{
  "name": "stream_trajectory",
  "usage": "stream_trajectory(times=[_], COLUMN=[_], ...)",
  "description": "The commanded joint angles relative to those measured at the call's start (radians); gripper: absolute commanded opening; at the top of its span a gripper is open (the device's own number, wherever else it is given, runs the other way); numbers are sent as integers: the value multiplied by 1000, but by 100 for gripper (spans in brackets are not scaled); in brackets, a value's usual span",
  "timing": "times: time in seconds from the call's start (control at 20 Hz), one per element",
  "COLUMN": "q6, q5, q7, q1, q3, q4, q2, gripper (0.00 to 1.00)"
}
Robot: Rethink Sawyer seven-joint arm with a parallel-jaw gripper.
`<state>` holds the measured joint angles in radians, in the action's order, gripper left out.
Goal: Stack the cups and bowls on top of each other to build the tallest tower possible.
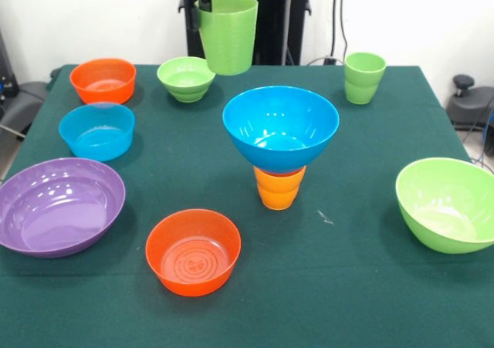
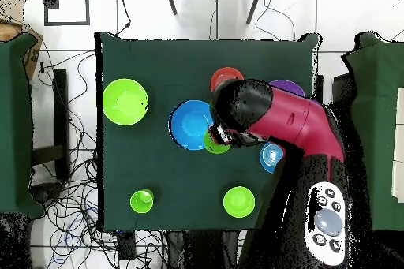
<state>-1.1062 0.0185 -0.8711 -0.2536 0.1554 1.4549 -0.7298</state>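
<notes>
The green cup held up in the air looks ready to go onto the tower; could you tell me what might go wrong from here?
The blue bowl balances on a much narrower orange cup, so a push off its centre could tip the tower. The green cup hangs tilted in the gripper and may land askew or slide inside the bowl's curved bottom.

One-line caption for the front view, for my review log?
Gripper holds a green cup aloft behind a blue bowl balanced on an orange cup, other bowls scattered around.
</notes>
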Motion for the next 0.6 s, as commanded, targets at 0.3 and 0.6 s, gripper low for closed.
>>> stream_trajectory(times=[0.3,0.6], q6=[-68,-5], q5=[31,55], q7=[-194,-240], q1=[-3,12], q3=[-98,-91], q4=[-10,12], q2=[65,71], gripper=[0,0])
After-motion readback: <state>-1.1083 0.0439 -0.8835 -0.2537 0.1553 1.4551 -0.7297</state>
